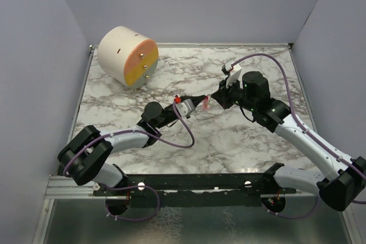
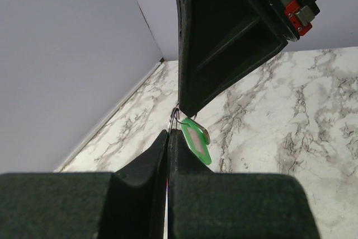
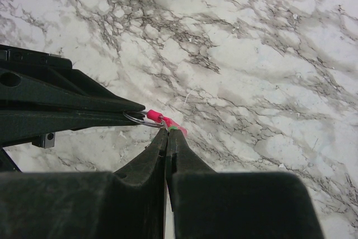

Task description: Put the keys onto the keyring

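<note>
A robotics lab cell is being indicated: a marble-patterned table (image 1: 229,147) is being boxed in by plain lilac panels (image 1: 34,55).

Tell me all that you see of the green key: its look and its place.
The green key is a small flat plastic-looking tag with a pale window in its middle. It hangs tilted at a thin metal ring, above the marble table, beside the shut tips of the left end effector and the right end effector.

Pale lavender walls (image 1: 189,4) on three sides, white marble-patterned tabletop (image 1: 240,141) with grey veins, soft even light
</note>
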